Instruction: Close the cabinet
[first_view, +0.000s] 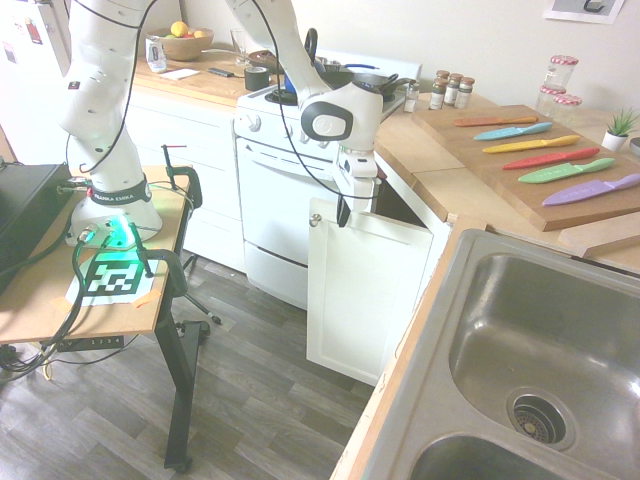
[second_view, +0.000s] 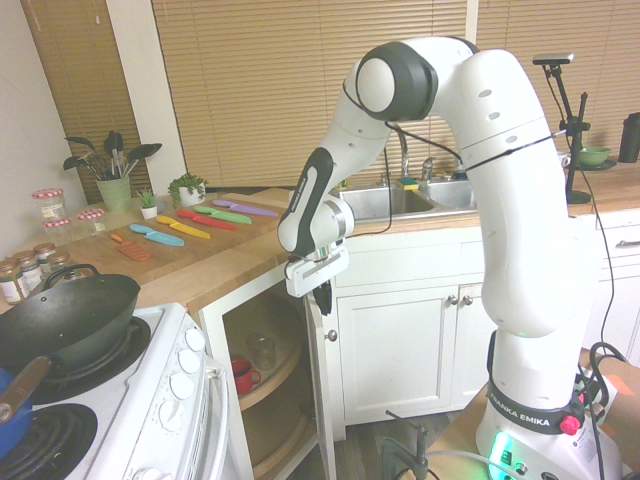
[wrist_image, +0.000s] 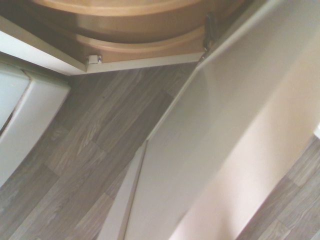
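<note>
Cabinet (first_view: 365, 295): door is being held ajar, swung outward.
Fingers (first_view: 343, 210): being kept together at the door's top edge.

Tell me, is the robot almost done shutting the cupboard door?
Not yet. The cabinet door stands wide open, so the round shelves and a red mug inside show. What looks done: the gripper has reached the door's top edge, near the small knob. In hand: it sits right at that edge. Left: swinging the door all the way shut against the frame.
</note>
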